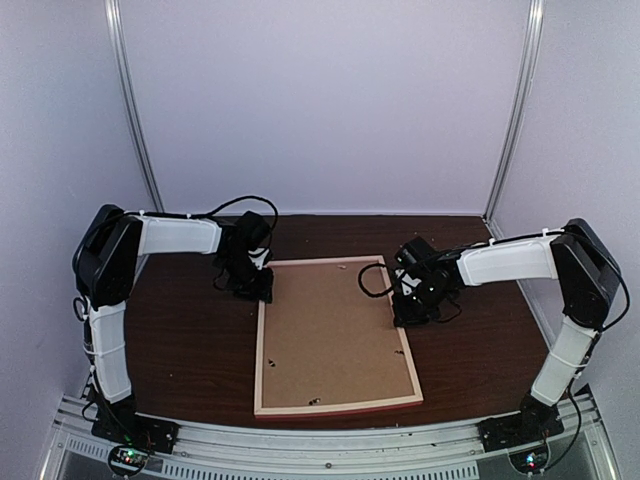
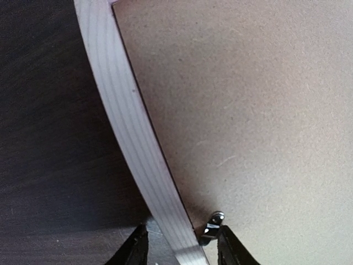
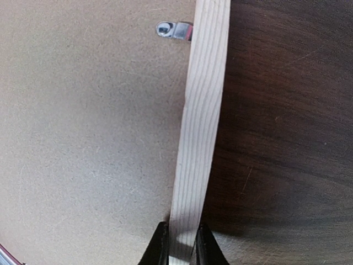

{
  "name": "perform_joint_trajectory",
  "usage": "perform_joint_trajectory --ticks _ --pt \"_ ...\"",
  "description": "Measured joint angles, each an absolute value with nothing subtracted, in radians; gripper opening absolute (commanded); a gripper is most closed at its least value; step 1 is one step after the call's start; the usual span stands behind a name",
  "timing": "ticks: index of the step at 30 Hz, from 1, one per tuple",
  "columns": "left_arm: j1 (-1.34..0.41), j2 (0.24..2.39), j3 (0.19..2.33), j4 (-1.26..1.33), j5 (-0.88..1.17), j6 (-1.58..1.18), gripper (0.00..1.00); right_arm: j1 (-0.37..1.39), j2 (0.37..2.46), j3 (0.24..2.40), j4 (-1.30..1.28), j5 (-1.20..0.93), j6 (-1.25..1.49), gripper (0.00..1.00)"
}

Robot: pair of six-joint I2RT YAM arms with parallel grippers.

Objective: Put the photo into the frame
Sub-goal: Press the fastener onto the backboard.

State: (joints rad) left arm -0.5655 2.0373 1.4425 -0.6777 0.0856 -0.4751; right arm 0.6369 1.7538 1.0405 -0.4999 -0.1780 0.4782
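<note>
The frame (image 1: pixel 262 350) lies face down on the dark table, pale wood back up, with a brown backing board (image 1: pixel 335 335) inside it. The photo is hidden. My left gripper (image 1: pixel 255 285) is at the frame's far left edge. In the left wrist view it (image 2: pixel 183 249) is open, its fingers standing apart on either side of the wooden rim (image 2: pixel 132 132) and a small metal tab (image 2: pixel 212 225). My right gripper (image 1: pixel 410 305) is at the right edge. In the right wrist view it (image 3: pixel 181 245) is shut on the rim (image 3: pixel 201 110).
Another metal tab (image 3: pixel 171 29) sits on the board further along the right rim. Bare dark table (image 1: pixel 190 340) lies on both sides of the frame. Grey walls close in the back and sides, and a metal rail (image 1: pixel 320 440) runs along the near edge.
</note>
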Motion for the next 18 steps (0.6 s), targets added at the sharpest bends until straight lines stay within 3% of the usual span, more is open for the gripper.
perform_joint_trajectory --ticks 18 --pt "-0.569 2.039 1.434 -0.674 0.076 -0.437 0.15 0.632 1.754 1.04 -0.5 -0.179 0.477 0.06"
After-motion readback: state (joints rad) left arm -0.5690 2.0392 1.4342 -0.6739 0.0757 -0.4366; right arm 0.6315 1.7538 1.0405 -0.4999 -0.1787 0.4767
